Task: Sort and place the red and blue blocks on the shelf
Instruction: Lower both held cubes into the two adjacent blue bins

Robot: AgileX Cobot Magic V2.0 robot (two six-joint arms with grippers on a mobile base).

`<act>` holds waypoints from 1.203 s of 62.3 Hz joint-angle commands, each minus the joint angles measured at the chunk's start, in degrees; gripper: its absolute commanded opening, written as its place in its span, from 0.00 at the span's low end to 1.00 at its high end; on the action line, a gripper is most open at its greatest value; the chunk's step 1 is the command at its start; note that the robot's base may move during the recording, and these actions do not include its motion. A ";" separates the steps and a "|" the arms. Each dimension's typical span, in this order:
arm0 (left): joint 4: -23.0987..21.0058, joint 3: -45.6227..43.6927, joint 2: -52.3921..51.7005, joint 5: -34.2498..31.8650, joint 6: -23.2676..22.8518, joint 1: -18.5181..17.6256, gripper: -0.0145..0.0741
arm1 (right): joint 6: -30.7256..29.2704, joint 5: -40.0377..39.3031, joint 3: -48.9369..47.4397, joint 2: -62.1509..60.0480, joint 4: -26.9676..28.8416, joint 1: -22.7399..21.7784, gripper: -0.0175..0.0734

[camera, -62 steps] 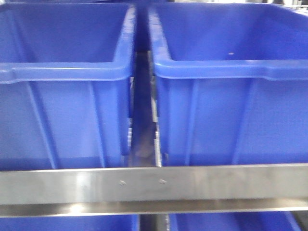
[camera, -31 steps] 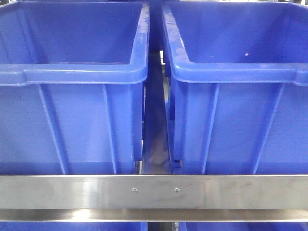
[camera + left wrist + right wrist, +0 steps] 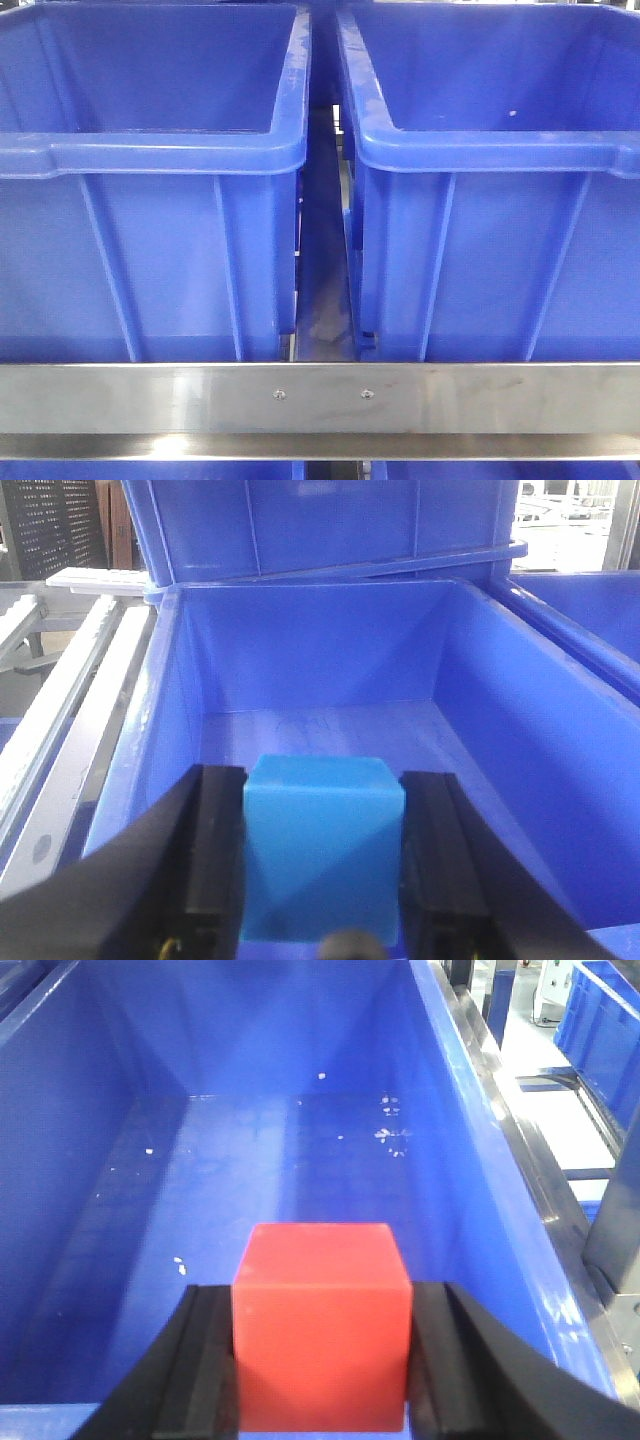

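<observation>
Front view: the shelf's brushed stainless-steel front rail (image 3: 150, 398) runs flat across the low part of the picture, two small screws (image 3: 279, 395) near its middle. Right behind that rail stand two big blue plastic bins side by side, the left bin (image 3: 150, 155) and the right bin (image 3: 500, 150), with a narrow dark gap between them just above the screws. Below the rail a sliver more of blue plastic (image 3: 140, 470) peeks out.

Over to the left wrist camera: the left gripper (image 3: 325, 865) is pinching the small light-blue matte cube (image 3: 322, 830), a black finger (image 3: 215, 860) pressed flat on each side. The cube hangs above the floor of a deep blue bin (image 3: 520, 730), whose far wall backs onto another blue bin (image 3: 330, 525) stacked higher. Pale steel tracks (image 3: 70, 720) run along that bin's left side.

Right wrist camera: the right gripper (image 3: 322, 1360) is clamped on the plain red matte cube (image 3: 322, 1320), black fingers (image 3: 205, 1380) tight against both flanks. The cube is held over the inside of a blue bin (image 3: 80, 1160) whose floor is dotted with white specks (image 3: 390, 1135) – steel framing (image 3: 545, 1190) borders this bin's right wall
</observation>
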 commanded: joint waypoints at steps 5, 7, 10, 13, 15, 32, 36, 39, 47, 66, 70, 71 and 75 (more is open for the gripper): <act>-0.19 -1.87 0.34 -4.97 0.07 -0.05 0.30 | -0.53 -4.96 -1.63 0.13 -0.43 -0.31 0.25; -0.19 -1.87 0.34 -5.28 0.07 -0.05 0.30 | -0.53 -4.96 -1.63 0.13 -0.43 -0.31 0.25; -0.19 -1.87 0.34 -5.41 0.07 -0.05 0.30 | -0.53 -5.02 -1.64 0.13 -0.43 -0.31 0.25; -0.19 -1.87 0.34 -5.41 0.07 -0.05 0.30 | -0.53 -5.14 -1.64 0.13 -0.43 -0.31 0.25; -0.19 -1.87 0.34 -5.41 0.07 -0.05 0.30 | -0.53 -5.14 -1.64 0.13 -0.43 -0.31 0.25; -0.19 -1.87 0.34 -5.41 0.07 -0.05 0.30 | -0.53 -4.19 -1.64 0.13 -0.43 -0.31 0.25; -0.30 -1.87 0.34 -5.41 0.07 -0.05 0.30 | -0.53 -3.31 -1.70 0.13 -0.71 -0.31 0.25; -0.63 -1.87 0.34 -5.41 0.07 -0.05 0.30 | -0.85 -2.17 -1.97 0.19 -1.25 -0.20 0.25; -4.41 -2.34 0.65 -4.97 0.07 -0.05 0.30 | -2.49 2.27 -4.83 0.32 -1.63 1.00 0.25; -4.29 -10.02 10.20 -2.18 0.07 -0.05 0.30 | -9.45 -0.83 -12.14 10.45 -1.70 8.28 0.25; -4.29 -11.74 13.39 -2.18 0.07 -0.05 0.30 | -9.45 -4.88 -12.43 13.71 -1.70 9.82 0.25; -4.29 -12.10 14.11 -2.18 0.07 -0.05 0.30 | -9.45 -6.02 -12.43 14.42 -1.70 10.10 0.25; -4.29 -14.09 17.34 -2.18 0.07 -0.05 0.30 | -9.45 -10.88 -12.43 17.80 -1.70 10.76 0.25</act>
